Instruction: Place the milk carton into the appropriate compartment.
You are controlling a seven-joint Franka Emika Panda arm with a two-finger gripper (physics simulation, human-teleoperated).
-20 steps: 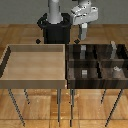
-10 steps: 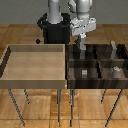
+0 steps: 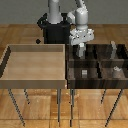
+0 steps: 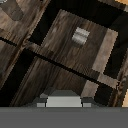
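Carrying step, close to the drop. End effector [image 3: 81, 48] clenched on the carton [image 4: 64, 101] (pale box seen pinched between two dark fingers in the wrist view; hard to make out in the exterior view). Carton lowered into a slot, not yet let go. In the dark bin [image 3: 95, 84], in its back row, on the exterior view's left part of that bin. Light bin [image 3: 35, 82] well apart, on the exterior view's left, and not needed here.

Next to it: a slot [image 4: 60, 60] with a small grey block [image 4: 81, 35] already lying in it. Other small blocks in other slots too.

Next, probably: go down any last bit, staying between the thin walls, then let go low so the carton lands standing up. Cannot tell from here whether this slot is the right one. Worth watching: bumping a wall.
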